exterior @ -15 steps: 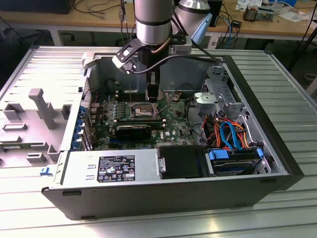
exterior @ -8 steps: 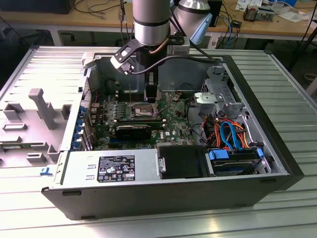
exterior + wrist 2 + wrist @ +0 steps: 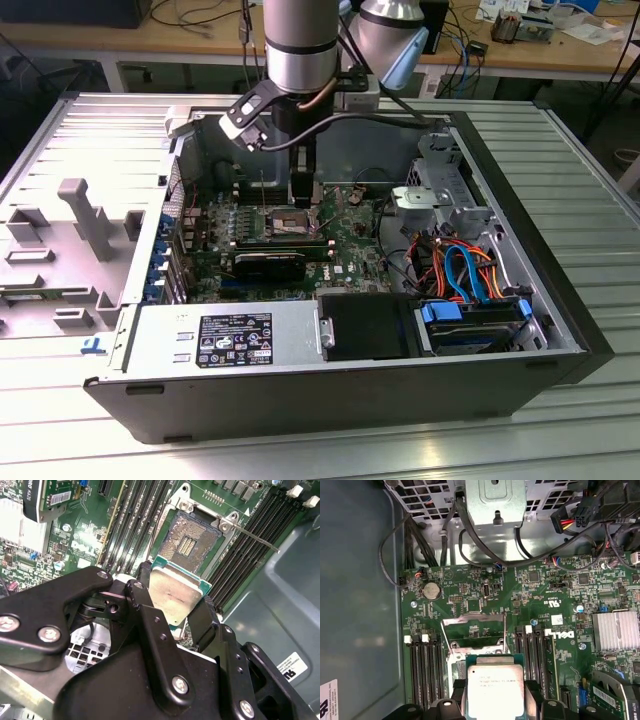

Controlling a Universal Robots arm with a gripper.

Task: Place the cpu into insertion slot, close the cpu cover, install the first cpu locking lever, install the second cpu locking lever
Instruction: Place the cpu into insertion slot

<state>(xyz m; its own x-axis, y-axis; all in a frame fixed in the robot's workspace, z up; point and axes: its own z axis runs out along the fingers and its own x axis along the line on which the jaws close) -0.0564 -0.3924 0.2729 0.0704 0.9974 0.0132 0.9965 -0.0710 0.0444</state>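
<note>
Fingers [image 3: 202, 622] clamped on the cpu [image 3: 172, 594] — insertion slot [image 3: 192, 536] bare just beyond.

We see the chip pinched by two opposite edges between the black fingers, metal top facing the wrist cameras, held apart from the slot, which lies uncovered on the board [image 3: 65, 545] just past it. Farther on, in the first wrist view, the cpu cover [image 3: 474, 621] stands lifted clear. To seat it well, we judge the chip wants to be level, squared to the slot's rim, corner marks matched — and eased straight down, never slid across the contacts.
</note>
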